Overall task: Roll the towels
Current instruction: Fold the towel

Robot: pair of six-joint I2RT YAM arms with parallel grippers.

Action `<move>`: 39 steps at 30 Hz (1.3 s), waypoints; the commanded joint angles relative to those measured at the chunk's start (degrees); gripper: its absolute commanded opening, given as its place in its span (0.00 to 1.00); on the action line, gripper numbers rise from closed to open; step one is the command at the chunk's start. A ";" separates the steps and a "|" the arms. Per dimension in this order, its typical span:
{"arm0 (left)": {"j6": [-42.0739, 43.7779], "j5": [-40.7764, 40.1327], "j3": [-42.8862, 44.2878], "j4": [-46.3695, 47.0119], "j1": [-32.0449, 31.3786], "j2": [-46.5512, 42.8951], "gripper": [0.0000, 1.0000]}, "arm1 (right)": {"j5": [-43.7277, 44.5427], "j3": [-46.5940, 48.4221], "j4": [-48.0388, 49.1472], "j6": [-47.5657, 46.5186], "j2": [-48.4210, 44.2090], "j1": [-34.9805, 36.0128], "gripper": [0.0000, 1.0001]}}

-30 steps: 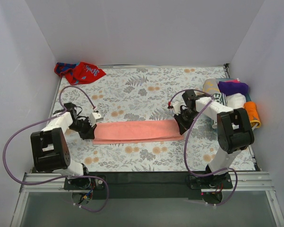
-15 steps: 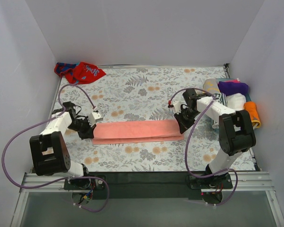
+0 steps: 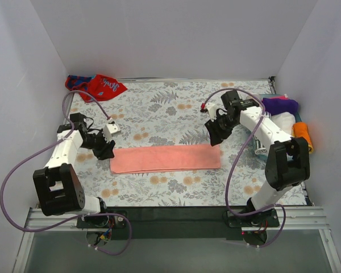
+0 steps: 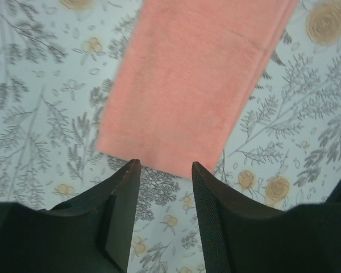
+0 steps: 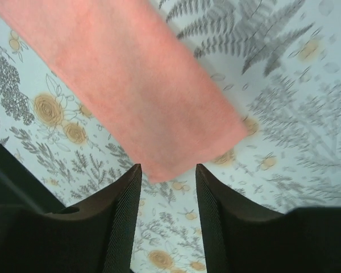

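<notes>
— Where are the towels?
— I see the long salmon-pink cloth towel (image 3: pixel 166 158) flat on the floral table (image 3: pixel 159 108); the crumpled red and teal-blue towel (image 3: pixel 95 86) sits far left.
— Hands?
— My left hand (image 4: pixel 165 165) and right hand (image 5: pixel 167 168) hover at its ends; fingers apart, gripping nothing.

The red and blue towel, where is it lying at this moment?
In the top view, the red and blue towel lies crumpled in the far left corner of the table, behind the flat pink towel.
</notes>
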 commanded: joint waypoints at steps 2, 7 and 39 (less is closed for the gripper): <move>-10.61 4.74 2.17 8.65 -0.21 1.66 0.36 | -2.89 6.61 -0.48 2.61 5.16 0.35 0.32; -16.95 4.30 0.06 14.72 -0.92 6.23 0.18 | -1.40 7.06 2.50 4.63 11.84 0.96 0.15; -29.79 -0.71 -1.17 21.14 -1.01 -5.72 0.54 | 13.10 2.67 10.24 19.05 12.98 0.00 0.44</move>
